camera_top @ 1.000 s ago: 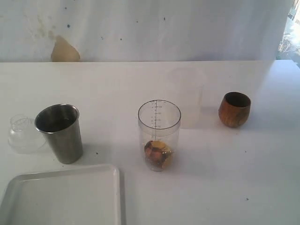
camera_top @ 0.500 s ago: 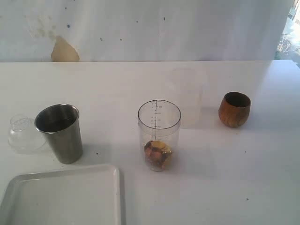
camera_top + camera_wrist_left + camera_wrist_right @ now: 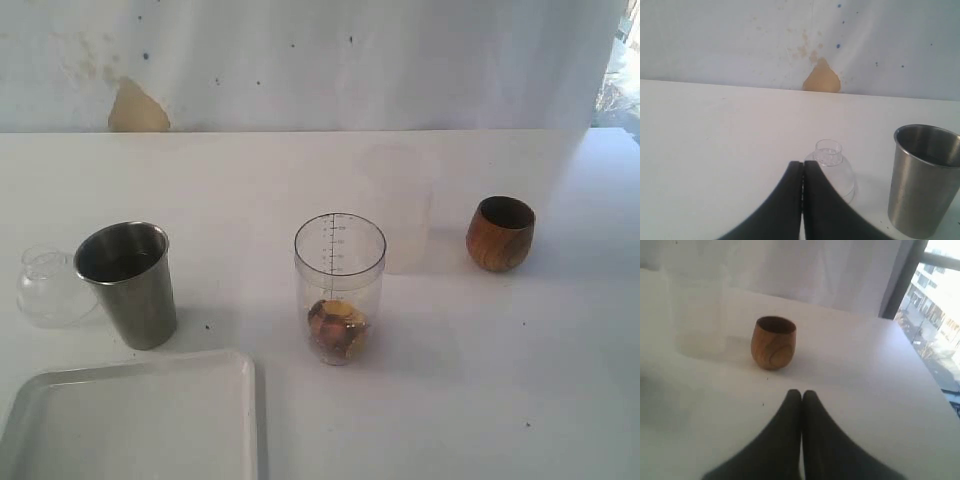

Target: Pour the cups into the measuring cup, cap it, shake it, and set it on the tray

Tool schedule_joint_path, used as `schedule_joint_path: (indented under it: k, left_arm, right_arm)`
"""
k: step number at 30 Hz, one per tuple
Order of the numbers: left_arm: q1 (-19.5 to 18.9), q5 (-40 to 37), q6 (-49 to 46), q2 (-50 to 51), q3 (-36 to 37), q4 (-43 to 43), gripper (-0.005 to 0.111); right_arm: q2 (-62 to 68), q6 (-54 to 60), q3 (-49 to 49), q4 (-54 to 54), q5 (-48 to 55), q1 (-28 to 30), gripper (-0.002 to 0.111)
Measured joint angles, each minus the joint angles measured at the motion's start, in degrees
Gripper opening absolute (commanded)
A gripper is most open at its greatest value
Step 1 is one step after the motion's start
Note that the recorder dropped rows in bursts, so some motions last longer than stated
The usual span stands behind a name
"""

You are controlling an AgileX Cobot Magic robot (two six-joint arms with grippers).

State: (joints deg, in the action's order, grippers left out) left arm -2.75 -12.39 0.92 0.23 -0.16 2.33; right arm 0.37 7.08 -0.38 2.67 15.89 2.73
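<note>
White table (image 3: 450, 400) bearing tray (image 3: 130, 425); stained wall (image 3: 300, 60) behind.

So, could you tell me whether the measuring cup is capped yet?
Not capped: the measuring cup stands open-topped, and the cap sits on the table beside the steel tumbler.

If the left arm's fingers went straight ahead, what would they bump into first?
Probably the clear dome-shaped plastic lid. It sits right ahead of the shut fingers, slightly off-centre, so they might only clip it. Depth is unclear.
</note>
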Motion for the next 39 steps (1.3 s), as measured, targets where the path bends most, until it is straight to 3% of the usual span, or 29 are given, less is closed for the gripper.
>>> schedule_joint_path:
  k: [39]
  left_arm:
    - [0.0,0.0,0.0,0.0,0.0,0.0,0.001]
  right_arm:
    - [0.0,-3.0,0.0,-0.7,3.7,0.0,0.0]
